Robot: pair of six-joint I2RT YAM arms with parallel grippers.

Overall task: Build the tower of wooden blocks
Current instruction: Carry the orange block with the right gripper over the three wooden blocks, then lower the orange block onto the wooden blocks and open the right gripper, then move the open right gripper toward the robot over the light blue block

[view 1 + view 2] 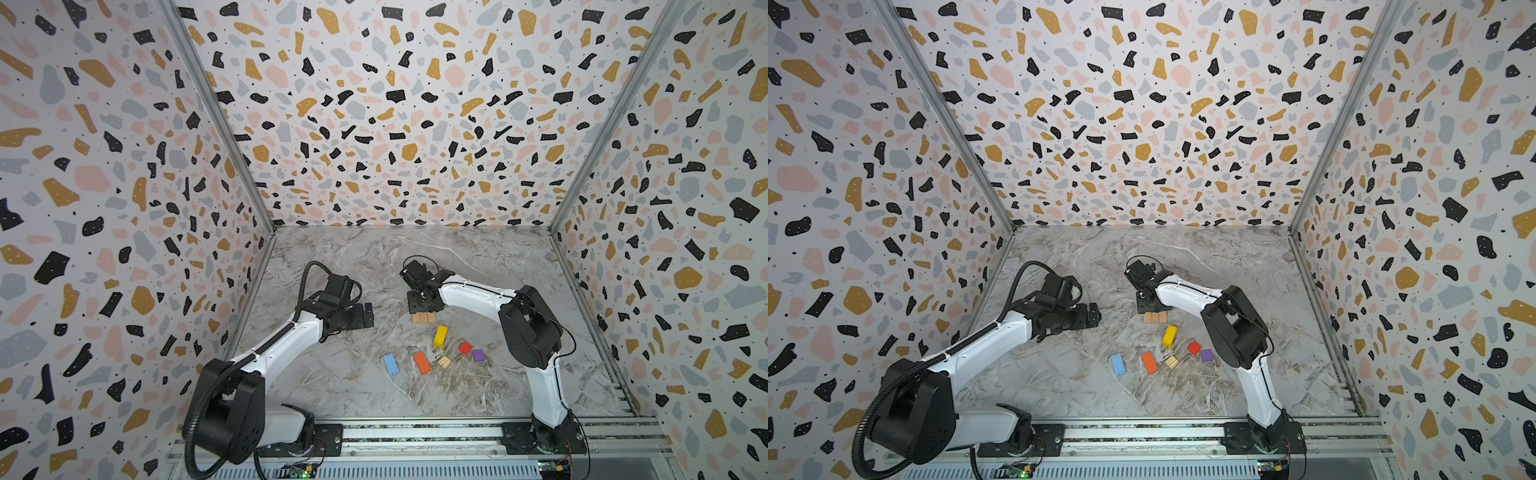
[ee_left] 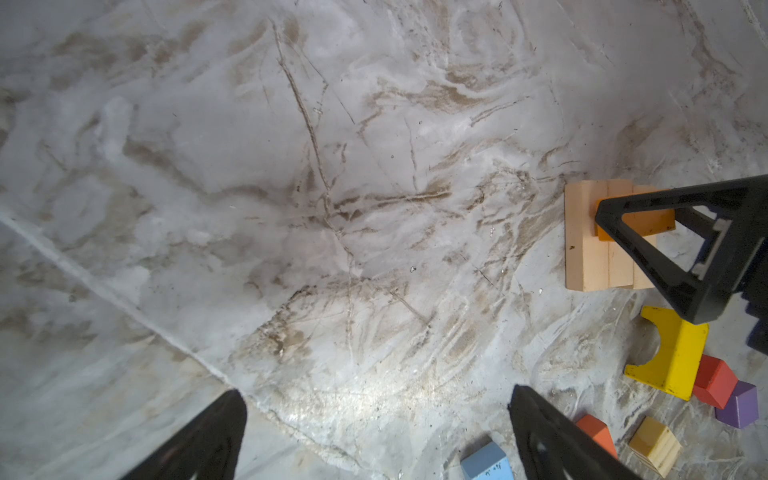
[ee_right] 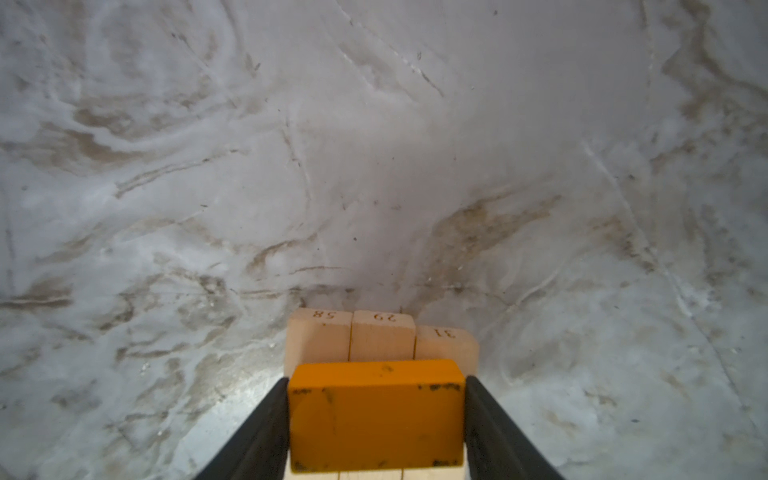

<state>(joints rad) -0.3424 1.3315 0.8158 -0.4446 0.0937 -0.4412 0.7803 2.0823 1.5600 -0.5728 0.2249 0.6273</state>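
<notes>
Over tan base row (image 3: 380, 336), right gripper (image 3: 376, 381) clamps orange block (image 3: 376, 419); left gripper (image 2: 376, 392) hangs wide, empty. Skewed release may tip block, shove base apart.

The tabletop (image 3: 374, 124) looks like matt, scuffed grey marble. The tan blocks (image 3: 382, 336) are bare wood. The orange block (image 3: 376, 419) has matt paint, chipped at its edges. The fingers (image 3: 262, 428) look like matt black plastic.

Looked like a robot lab cell, boxed by terrazzo-print panels (image 1: 395, 104), marble-print tabletop (image 1: 332, 386) underneath, arms (image 1: 274, 351) bolted to aluminium rail (image 1: 415, 434).
</notes>
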